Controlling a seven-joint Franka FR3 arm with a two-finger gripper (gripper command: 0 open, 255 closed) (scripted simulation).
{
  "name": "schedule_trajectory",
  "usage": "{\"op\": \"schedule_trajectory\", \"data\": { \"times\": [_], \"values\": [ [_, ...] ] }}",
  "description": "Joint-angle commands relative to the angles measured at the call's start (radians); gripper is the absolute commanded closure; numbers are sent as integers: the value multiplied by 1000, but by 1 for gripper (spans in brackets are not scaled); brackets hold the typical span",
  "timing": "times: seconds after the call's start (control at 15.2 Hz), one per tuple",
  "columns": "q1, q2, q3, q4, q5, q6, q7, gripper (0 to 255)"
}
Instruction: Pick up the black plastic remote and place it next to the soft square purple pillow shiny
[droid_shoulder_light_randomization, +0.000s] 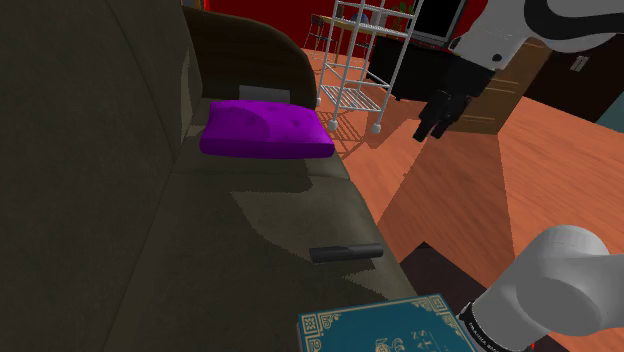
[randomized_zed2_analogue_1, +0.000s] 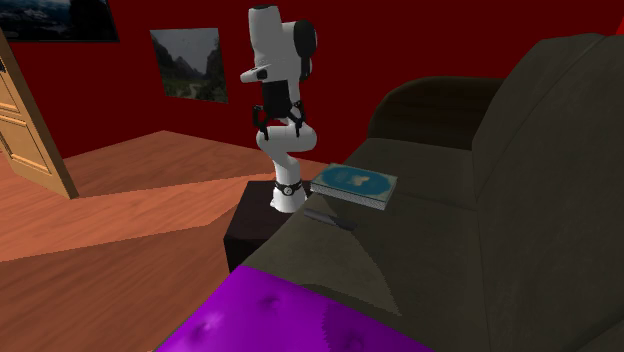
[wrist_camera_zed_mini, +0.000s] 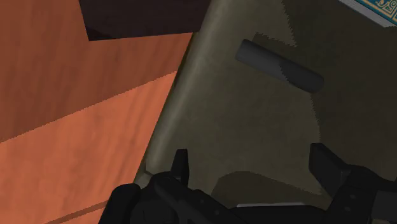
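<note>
The black remote (droid_shoulder_light_randomization: 346, 251) lies flat on the dark sofa seat (droid_shoulder_light_randomization: 270, 225) close to its front edge, beside a blue book (droid_shoulder_light_randomization: 385, 325). The purple pillow (droid_shoulder_light_randomization: 265, 130) rests further along the seat, against the armrest. My gripper (droid_shoulder_light_randomization: 430, 130) hangs in the air over the sofa seat, just inside its front edge and well above the remote. In the wrist view the gripper (wrist_camera_zed_mini: 254, 165) stands open with nothing between its fingers (wrist_camera_zed_mini: 181, 164), and the remote (wrist_camera_zed_mini: 278, 65) lies some way ahead of them. The second exterior view has the remote (randomized_zed2_analogue_1: 330, 217) beyond the pillow (randomized_zed2_analogue_1: 300, 320).
A white wire rack (droid_shoulder_light_randomization: 360, 60) stands on the floor past the sofa's armrest. The blue book (randomized_zed2_analogue_1: 355, 183) sits on the seat near the arm's dark stand (randomized_zed2_analogue_1: 250, 225). Orange wooden floor (wrist_camera_zed_mini: 83, 108) runs along the sofa front. A wooden door (randomized_zed2_analogue_1: 25, 130) stands far off.
</note>
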Motion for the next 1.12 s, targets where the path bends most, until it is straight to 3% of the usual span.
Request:
{"op": "schedule_trajectory", "data": {
  "times": [0.0,1.06],
  "values": [
    [0,0,0,0,0,0,0,0],
    [274,248,48,-278,-1,399,-485,0]
  ]
}}
